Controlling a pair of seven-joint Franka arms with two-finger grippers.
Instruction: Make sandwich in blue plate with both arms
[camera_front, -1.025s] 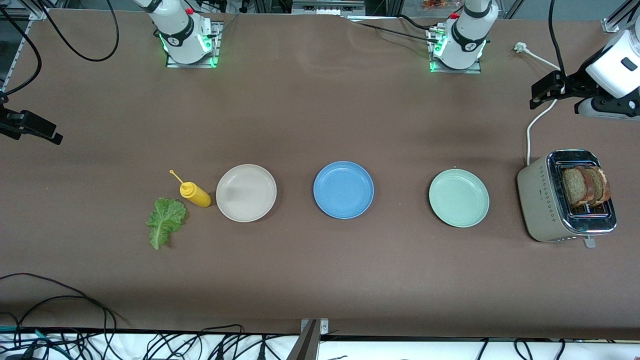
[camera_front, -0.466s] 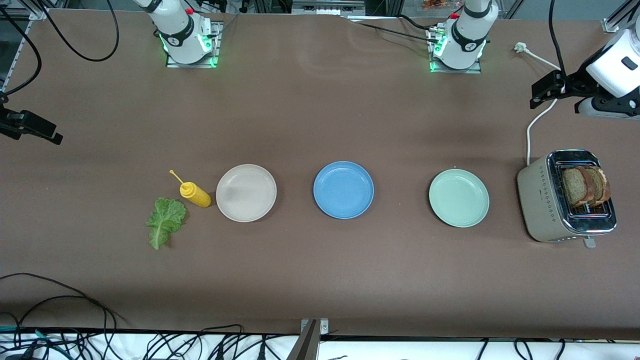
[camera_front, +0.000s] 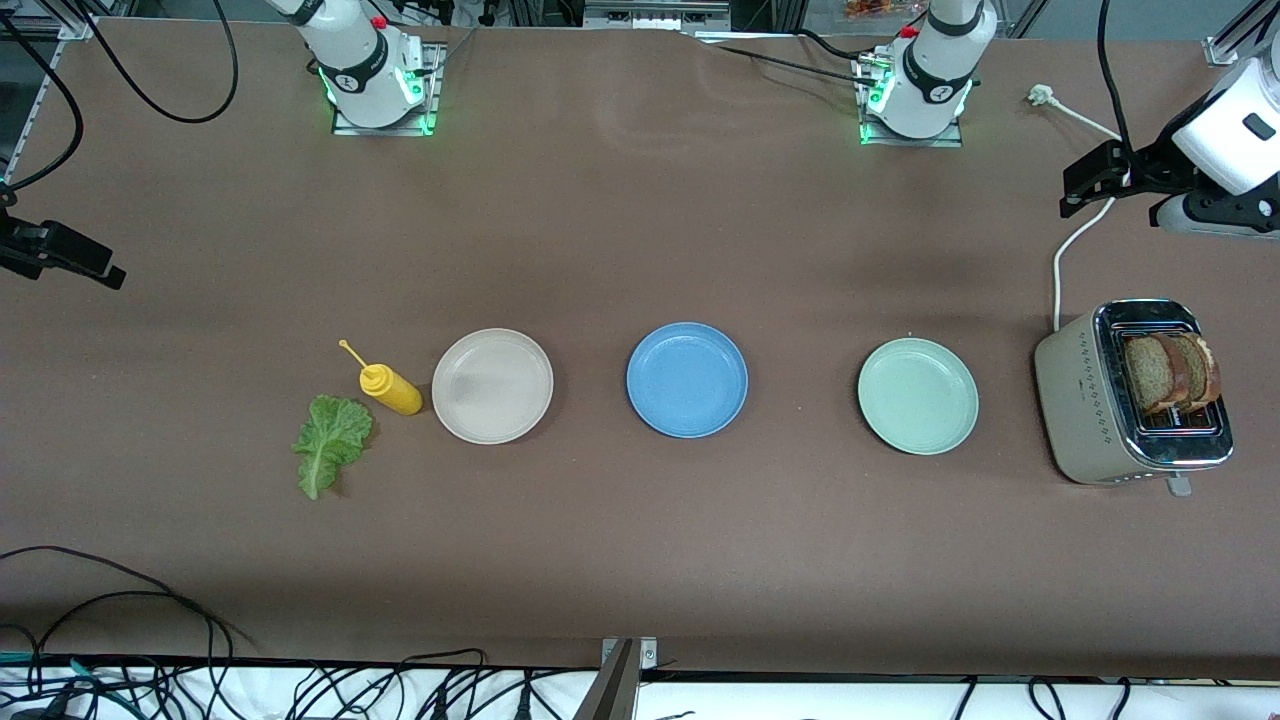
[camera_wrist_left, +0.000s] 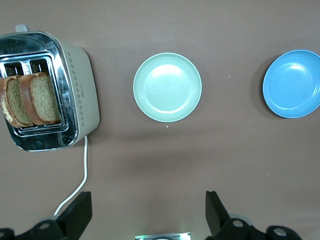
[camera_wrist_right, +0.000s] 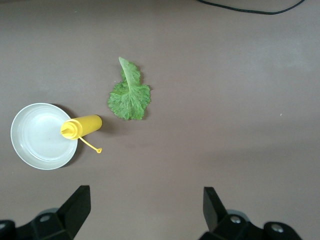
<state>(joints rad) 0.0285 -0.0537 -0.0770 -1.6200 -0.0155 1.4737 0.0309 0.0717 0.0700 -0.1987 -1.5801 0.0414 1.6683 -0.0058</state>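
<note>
Both grippers, left gripper (camera_wrist_left: 145, 215) and right gripper (camera_wrist_right: 142, 212), hang wide open and empty, unmoved lately; blue plate (camera_front: 687, 379) bare, sandwich unstarted.

We're clearly in a robotics lab: bolted-down arm bases (camera_front: 378, 75) glowing green, loose cables (camera_front: 120, 640) everywhere, brown surface (camera_front: 640, 230).

Bread slices (camera_front: 1170, 372) in toaster (camera_front: 1090, 405); blue plate (camera_front: 687, 380) between two plates
</note>
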